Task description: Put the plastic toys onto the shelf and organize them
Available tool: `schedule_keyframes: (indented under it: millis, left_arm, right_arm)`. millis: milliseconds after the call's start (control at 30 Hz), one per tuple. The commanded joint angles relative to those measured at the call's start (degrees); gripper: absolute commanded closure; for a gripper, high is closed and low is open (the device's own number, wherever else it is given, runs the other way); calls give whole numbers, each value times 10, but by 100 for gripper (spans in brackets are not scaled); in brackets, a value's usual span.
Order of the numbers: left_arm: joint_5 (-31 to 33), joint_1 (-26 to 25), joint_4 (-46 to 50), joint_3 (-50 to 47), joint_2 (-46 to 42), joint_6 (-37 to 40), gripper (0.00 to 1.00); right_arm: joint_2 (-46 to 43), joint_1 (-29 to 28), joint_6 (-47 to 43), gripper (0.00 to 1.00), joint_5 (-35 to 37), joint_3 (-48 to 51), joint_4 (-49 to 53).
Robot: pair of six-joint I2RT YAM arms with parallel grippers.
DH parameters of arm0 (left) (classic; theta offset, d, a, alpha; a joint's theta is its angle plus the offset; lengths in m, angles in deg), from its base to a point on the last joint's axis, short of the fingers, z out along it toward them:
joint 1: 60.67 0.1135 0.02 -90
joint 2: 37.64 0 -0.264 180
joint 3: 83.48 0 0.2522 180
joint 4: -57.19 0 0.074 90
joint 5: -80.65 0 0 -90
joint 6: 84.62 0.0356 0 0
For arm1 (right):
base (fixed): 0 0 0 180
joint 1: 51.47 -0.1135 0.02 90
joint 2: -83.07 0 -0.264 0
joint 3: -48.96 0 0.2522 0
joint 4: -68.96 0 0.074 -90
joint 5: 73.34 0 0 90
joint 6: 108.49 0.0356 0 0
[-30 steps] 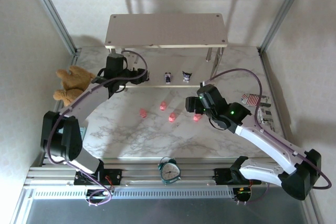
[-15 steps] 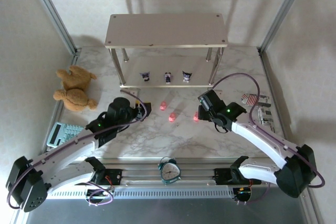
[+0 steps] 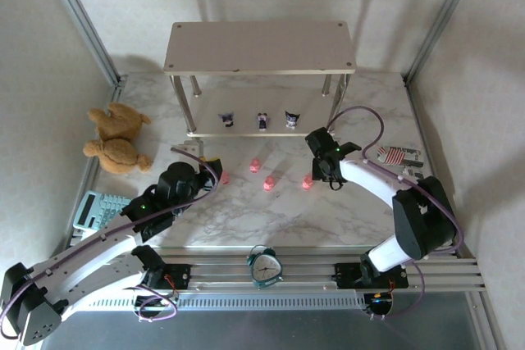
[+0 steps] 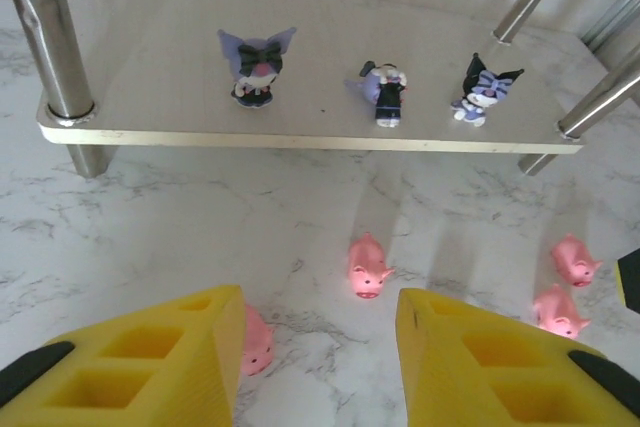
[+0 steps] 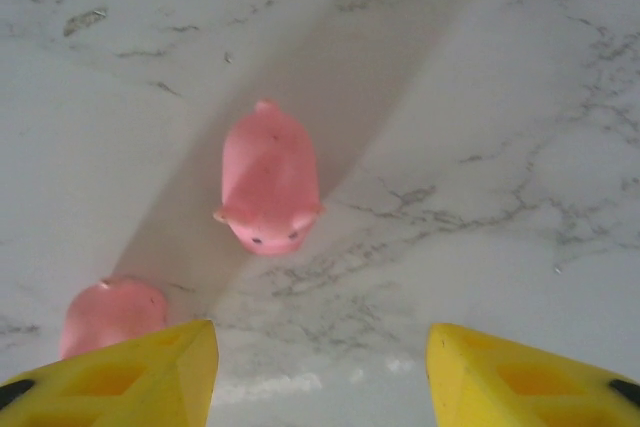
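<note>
Right gripper (image 5: 320,349) hovers spread above a pink pig (image 5: 268,182) (nothing pinched yet); we are at pickup, so next we lower and close squarely.

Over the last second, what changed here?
The left gripper withdrew from the shelf, leaving a third purple figurine on its lower board, and now hovers near a pink pig. The right arm drew its elbow in, the right gripper staying above a second pink pig. Teddy bear and clock stayed put.
</note>
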Motion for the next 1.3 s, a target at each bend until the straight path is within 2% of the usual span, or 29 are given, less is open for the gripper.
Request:
schedule_keyframes:
  millis: [0, 400, 700, 1067, 1200, 1267]
  left_arm:
    - [21, -3, 13, 16, -2, 3, 55]
    - [38, 1, 19, 23, -1, 21, 53]
    - [39, 7, 14, 24, 11, 27, 53]
    - [37, 9, 15, 25, 17, 26, 54]
    - [37, 9, 16, 27, 17, 26, 54]
    - [38, 9, 17, 27, 17, 25, 55]
  right_arm:
    - [29, 15, -21, 43, -15, -31, -23]
    - [117, 33, -27, 50, -45, -77, -32]
    - [125, 42, -19, 52, -51, -66, -42]
    - [120, 70, -20, 57, -97, -41, -70]
    - [122, 70, -21, 62, -105, -38, -73]
    - [124, 71, -21, 71, -106, -36, -73]
